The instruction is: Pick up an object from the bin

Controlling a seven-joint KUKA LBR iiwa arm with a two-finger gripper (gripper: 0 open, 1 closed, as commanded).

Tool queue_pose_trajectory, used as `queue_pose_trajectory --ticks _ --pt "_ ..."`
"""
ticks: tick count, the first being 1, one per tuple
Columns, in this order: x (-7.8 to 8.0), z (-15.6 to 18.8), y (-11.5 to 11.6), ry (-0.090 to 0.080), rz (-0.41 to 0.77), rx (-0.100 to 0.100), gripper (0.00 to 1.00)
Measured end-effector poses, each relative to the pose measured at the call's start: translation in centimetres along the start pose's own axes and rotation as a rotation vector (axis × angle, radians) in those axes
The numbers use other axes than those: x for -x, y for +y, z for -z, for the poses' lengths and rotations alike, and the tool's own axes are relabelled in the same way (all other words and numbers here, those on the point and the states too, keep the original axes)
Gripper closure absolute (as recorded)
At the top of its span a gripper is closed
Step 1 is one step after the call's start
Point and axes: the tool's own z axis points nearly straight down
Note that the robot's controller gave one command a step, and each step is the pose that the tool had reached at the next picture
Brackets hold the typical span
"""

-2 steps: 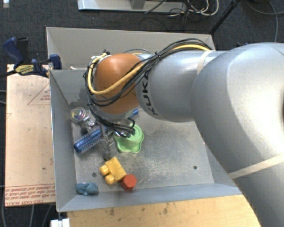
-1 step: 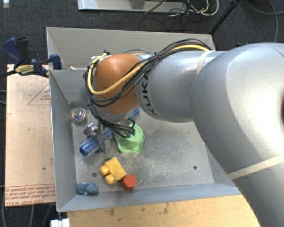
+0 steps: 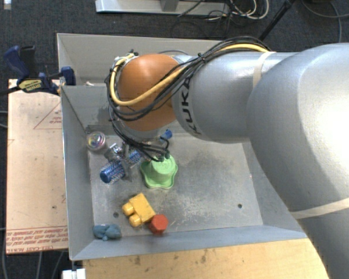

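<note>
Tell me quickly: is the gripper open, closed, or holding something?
Gripper: cannot be told; it is close to the blue ribbed cylinder and the green cup.

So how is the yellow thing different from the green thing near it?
The yellow piece is blocky with knobs; the green piece is round, like a small cup with a wide rim. The yellow piece lies lower in the view, right beside a small red piece; the green piece sits nearer the middle, by the arm. The green piece looks slightly bigger. Both are bright and rest on the bin floor.
</note>
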Motion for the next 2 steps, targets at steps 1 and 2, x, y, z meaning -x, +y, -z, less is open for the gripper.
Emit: queue_pose_trajectory --ticks 1,2 --pt "0.2 5.86 0.05 -0.002 -0.002 -0.001 1.0" --pt "0.27 6.82 0.07 0.002 -0.004 0.001 1.0"
